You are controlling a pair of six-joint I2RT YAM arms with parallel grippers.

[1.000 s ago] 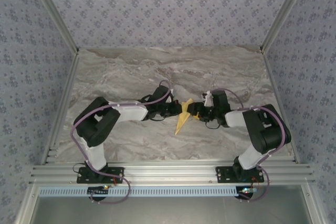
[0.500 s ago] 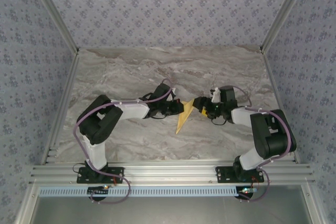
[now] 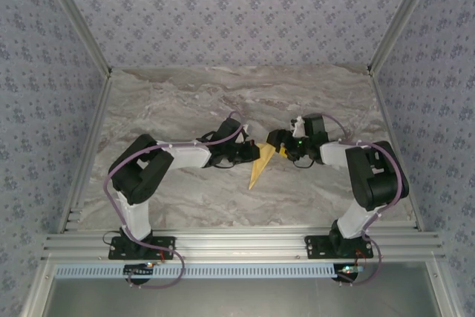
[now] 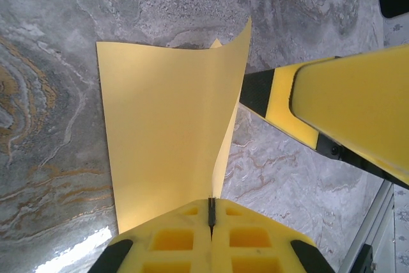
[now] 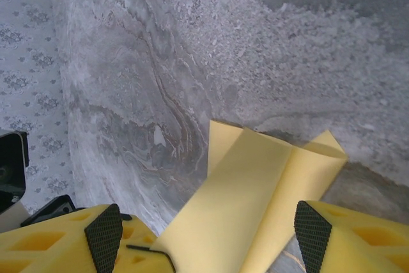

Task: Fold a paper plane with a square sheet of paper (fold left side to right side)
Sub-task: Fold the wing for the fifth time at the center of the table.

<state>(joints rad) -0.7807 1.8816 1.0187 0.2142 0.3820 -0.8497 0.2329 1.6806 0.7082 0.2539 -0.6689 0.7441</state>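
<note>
The table [image 3: 178, 102] has a grey top that looks like stone, with wavy pale and brown streaks. Silver metal rails [image 3: 245, 243] run along its left, right and near edges. A yellow paper [image 3: 259, 167] lies on the table, near the middle. It is folded into a long thin shape, with its point toward the near edge. One side lies flat on the table. The other side curls up off it.
</note>
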